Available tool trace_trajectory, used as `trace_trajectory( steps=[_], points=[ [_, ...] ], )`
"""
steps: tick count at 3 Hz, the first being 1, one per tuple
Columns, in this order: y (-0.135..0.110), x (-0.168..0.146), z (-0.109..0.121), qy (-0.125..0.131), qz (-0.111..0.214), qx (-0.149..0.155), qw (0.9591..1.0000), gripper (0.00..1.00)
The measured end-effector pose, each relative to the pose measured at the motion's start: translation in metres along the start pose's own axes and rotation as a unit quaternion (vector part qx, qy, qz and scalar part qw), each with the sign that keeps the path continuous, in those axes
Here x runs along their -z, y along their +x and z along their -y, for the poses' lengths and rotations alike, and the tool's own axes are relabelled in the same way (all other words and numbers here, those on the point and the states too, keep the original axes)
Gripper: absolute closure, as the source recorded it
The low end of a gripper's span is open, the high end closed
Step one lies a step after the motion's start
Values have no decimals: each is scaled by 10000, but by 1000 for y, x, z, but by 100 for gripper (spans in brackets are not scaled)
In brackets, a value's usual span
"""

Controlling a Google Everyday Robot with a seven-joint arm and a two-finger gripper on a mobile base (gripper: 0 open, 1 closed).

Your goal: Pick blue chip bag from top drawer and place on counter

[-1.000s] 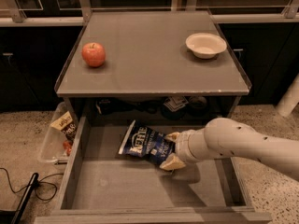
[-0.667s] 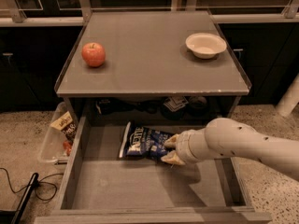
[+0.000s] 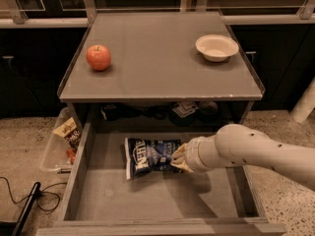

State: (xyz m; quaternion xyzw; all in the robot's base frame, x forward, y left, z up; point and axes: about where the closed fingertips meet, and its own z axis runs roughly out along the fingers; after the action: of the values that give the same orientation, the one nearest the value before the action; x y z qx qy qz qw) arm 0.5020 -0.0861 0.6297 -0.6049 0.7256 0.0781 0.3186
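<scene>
Inside top drawer [image 3: 147, 200], gripper [image 3: 178, 157] jaws pinching right edge of blue chip bag [image 3: 147, 157]. Bag swung from tilted to level within last second. Grasp looks secured; lift to counter [image 3: 157, 58] remains.

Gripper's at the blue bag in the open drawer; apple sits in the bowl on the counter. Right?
No: camera view shows the apple on the counter apart from the bowl, not in it. The gripper is at the blue bag in the open drawer.
</scene>
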Motion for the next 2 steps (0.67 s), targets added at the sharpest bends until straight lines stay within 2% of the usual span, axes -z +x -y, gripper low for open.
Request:
trace_trajectory(
  steps=[1, 2],
  points=[
    [0, 0, 0, 0, 0, 0, 10000, 100],
    [-6, 6, -9, -135, 56, 94, 9998, 100]
  ],
)
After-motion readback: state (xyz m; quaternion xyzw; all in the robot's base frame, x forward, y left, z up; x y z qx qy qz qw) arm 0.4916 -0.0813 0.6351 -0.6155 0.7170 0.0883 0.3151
